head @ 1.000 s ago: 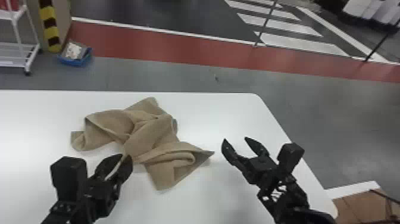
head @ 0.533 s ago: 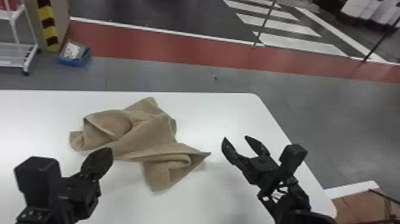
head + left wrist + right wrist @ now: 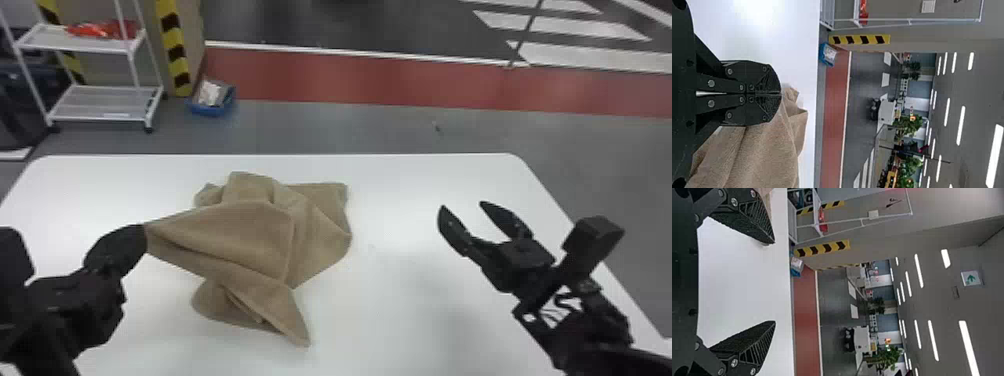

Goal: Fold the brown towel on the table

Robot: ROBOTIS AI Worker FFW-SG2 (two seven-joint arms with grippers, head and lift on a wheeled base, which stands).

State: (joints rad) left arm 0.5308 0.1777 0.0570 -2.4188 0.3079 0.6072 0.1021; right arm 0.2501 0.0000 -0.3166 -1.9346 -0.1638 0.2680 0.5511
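The brown towel point(image 3: 250, 235) lies crumpled on the white table point(image 3: 400, 310), left of its middle, and one corner is drawn out to the left. At that corner is my left gripper point(image 3: 142, 235), shut on the cloth. The left wrist view has the fingers of the left gripper point(image 3: 781, 94) pressed together, with the towel point(image 3: 762, 149) spreading out from their tips. Well to the right of the towel, my right gripper point(image 3: 461, 206) stands open over the table; in the right wrist view the right gripper point(image 3: 774, 282) has its fingers wide apart, nothing between them.
Beyond the table's far edge point(image 3: 350, 155), a white wire cart point(image 3: 100, 100) and a blue bin point(image 3: 212, 100) stand on the floor. A post with yellow and black stripes point(image 3: 174, 50) rises beside the cart.
The left gripper has moved left and now has a corner of the towel, which is pulled out leftward. The head view has turned left. The right gripper stays open over the table.
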